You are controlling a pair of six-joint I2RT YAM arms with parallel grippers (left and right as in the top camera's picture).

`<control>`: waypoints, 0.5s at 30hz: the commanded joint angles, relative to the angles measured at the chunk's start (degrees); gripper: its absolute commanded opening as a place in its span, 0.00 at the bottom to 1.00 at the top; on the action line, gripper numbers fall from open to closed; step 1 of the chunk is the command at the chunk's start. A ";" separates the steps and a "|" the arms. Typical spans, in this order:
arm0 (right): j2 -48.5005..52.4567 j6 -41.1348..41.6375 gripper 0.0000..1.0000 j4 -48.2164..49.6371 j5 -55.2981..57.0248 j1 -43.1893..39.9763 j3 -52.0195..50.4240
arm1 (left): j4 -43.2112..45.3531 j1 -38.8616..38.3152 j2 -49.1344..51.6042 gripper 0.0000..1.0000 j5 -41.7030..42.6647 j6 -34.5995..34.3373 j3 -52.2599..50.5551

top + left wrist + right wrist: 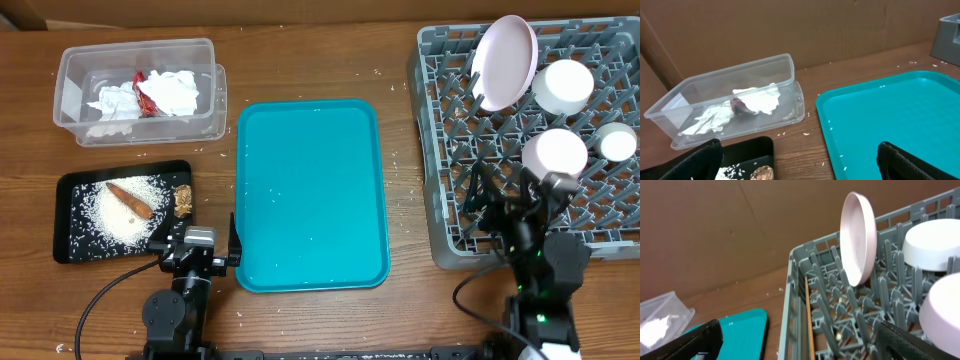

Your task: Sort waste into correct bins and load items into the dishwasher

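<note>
A grey dish rack (425, 150) at the right holds an upright pink plate (505, 60), a white bowl (565, 85), a pink bowl (555, 155) and a small white cup (617, 142). A clear bin (205, 60) at the back left holds white tissues (175, 90) and a red wrapper. A black tray (75, 195) holds rice, a brown food piece (130, 200) and a brown scrap. My left gripper (200, 252) is open and empty between the black tray and the teal tray (310, 195). My right gripper (508, 205) is open and empty over the rack's front left part.
Rice grains lie scattered on the wooden table and on the teal tray (900, 115). The clear bin (785, 65) shows in the left wrist view. The rack's left wall (795, 295) and the pink plate (857, 235) show in the right wrist view.
</note>
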 commanded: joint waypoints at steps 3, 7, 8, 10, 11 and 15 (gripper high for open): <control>-6.67 -0.13 1.00 1.79 -0.35 1.18 -6.01 | -0.07 0.42 -0.66 1.00 -0.55 1.31 -0.22; -10.43 -2.08 1.00 1.20 -0.17 3.21 -8.00 | -0.07 0.42 -0.66 1.00 -0.55 1.29 -0.22; -11.43 -3.08 1.00 0.33 0.17 3.89 -8.09 | -0.07 0.42 -0.66 1.00 -0.55 1.29 -0.22; -14.05 -4.87 1.00 -2.01 1.38 5.53 -8.09 | -0.07 0.42 -0.66 1.00 -0.55 1.29 -0.22; -15.52 -5.51 1.00 -3.28 2.36 6.36 -8.09 | -0.07 0.42 -0.66 1.00 -0.55 1.29 -0.22; -20.52 -6.25 1.00 -7.96 5.62 8.63 -8.09 | -0.07 0.42 -0.66 1.00 -0.55 1.29 -0.22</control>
